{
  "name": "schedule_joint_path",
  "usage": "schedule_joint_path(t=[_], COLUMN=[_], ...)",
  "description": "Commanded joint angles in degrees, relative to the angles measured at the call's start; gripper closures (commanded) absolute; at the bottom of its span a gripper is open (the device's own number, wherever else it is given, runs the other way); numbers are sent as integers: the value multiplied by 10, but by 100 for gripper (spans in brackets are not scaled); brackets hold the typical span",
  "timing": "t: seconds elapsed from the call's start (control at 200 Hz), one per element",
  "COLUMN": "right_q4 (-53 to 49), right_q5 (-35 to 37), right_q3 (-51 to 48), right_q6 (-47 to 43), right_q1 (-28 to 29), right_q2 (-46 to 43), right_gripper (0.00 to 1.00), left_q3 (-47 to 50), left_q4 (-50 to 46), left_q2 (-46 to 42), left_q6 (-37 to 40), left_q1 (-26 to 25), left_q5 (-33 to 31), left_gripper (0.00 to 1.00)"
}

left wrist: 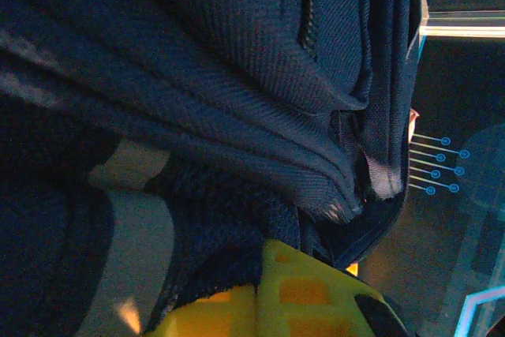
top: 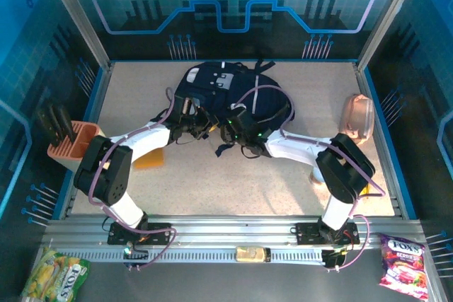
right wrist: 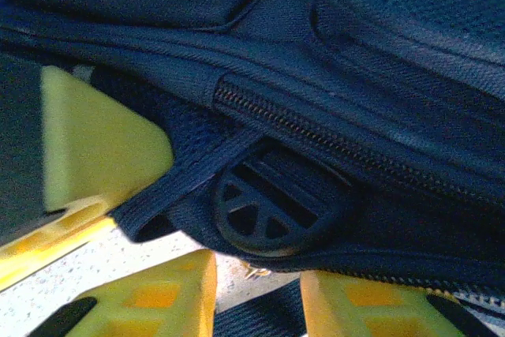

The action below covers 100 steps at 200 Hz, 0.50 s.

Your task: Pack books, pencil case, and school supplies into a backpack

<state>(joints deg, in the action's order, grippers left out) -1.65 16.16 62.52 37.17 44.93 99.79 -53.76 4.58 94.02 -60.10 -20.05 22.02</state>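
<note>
The backpack (top: 237, 90) lies at the far middle of the table (top: 248, 182), and we judge the step in hand to be getting it open. Our left tool (top: 195, 124) is together, apparently pinching a fold of navy fabric (its yellow finger (left wrist: 304, 290) sits right under the cloth). Our right tool (right wrist: 256, 274) stands apart at the backpack's near edge, with a dark strap (right wrist: 260, 321) between its fingers. It is just below the zip (right wrist: 316, 128) and a round black tab (right wrist: 264, 215), and nothing is clamped there. To do this well, we should have the left hold the cloth taut and lifted so the zip line runs straight. Then we close the right on the tab alone, not on the strap or seam. The pencil case (top: 357, 119) sits by the right edge, and the pad (top: 150, 160) lies near the left edge under our left arm.
</note>
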Motion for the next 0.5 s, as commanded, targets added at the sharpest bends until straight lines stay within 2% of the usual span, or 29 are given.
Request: schedule_joint_path(t=[0.0, 0.495], right_q4=[-3, -10], right_q5=[38, 64], right_q3=[36, 33], right_q6=[1, -17], right_q1=[5, 5], right_q2=[20, 27], right_gripper=[69, 88], left_q3=[6, 6], left_q4=[39, 24], left_q2=[-29, -35], left_q6=[3, 7], left_q1=[-14, -14], left_q5=[59, 40], left_gripper=[100, 100])
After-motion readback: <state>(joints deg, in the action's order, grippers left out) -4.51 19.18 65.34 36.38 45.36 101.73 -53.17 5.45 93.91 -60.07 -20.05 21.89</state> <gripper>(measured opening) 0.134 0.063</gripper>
